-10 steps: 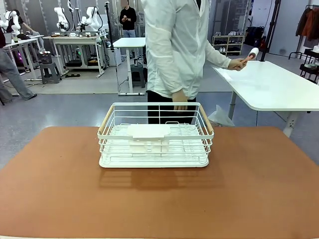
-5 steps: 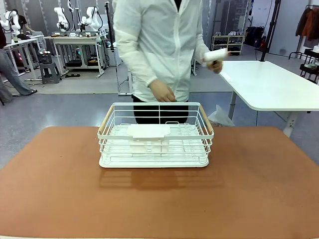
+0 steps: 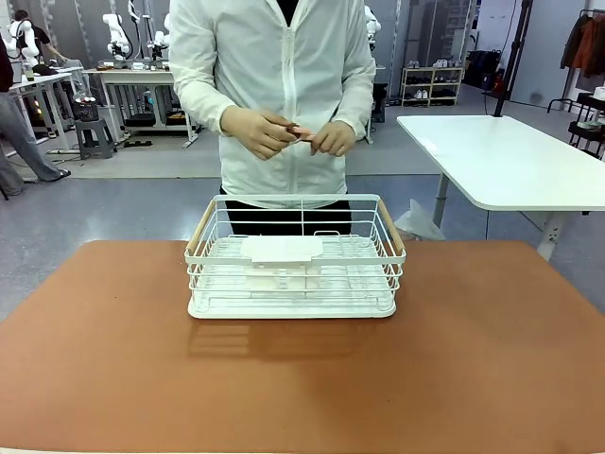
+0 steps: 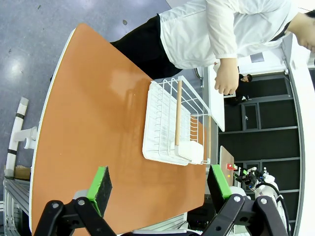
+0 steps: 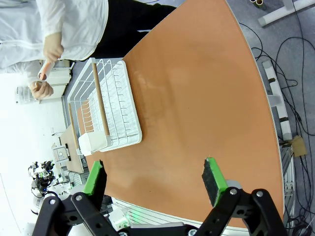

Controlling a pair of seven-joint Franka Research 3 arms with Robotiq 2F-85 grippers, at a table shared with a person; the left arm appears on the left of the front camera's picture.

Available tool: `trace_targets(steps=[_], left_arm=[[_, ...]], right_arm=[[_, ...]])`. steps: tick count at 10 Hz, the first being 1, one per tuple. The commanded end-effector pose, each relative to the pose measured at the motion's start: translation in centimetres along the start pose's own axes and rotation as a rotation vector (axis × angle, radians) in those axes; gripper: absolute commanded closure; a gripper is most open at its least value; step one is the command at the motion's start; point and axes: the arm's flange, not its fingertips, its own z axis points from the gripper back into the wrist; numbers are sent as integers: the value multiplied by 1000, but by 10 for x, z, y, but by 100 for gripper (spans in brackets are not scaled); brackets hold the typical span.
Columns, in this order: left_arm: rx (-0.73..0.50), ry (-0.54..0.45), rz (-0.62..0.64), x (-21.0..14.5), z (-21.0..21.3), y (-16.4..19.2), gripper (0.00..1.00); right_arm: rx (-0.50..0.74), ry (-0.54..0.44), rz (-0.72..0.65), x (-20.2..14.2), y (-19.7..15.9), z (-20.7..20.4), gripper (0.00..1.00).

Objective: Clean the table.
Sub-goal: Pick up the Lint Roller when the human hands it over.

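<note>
The table [image 3: 302, 378] is a wide reddish-brown top, also seen under my left gripper [image 4: 160, 184] and my right gripper [image 5: 154, 179]. Both grippers hover above the near edge, jaws wide apart, with nothing between the green pads [image 4: 101, 189] [image 5: 212, 179]. A person [image 3: 284, 76] in a white jacket stands at the far side. Both of the person's hands [image 3: 260, 130] hold a small thing with an orange-brown handle [image 3: 301, 134] at chest height above the basket. That handle [image 5: 44, 69] also shows in the right wrist view.
A white wire basket [image 3: 295, 255] with wooden handles stands on the table's far middle, a white box-like holder hanging at its near rim. The same basket [image 4: 172, 123] [image 5: 106, 105] appears in both wrist views. A white-topped table [image 3: 510, 161] stands behind on the right.
The person turned from the white table at the right to face the basket and brought the roller-like thing in front of the chest, both hands now on it. Nothing on the table moved.
</note>
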Motion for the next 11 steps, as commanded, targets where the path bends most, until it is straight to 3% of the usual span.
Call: trace_targets(steps=[1, 11], left_arm=[[-22, -5, -15, 0, 3, 0, 0], [-22, -5, -15, 0, 3, 0, 0]], right_arm=[[12, 0, 11, -1, 1, 2, 0], [12, 0, 11, -1, 1, 2, 0]])
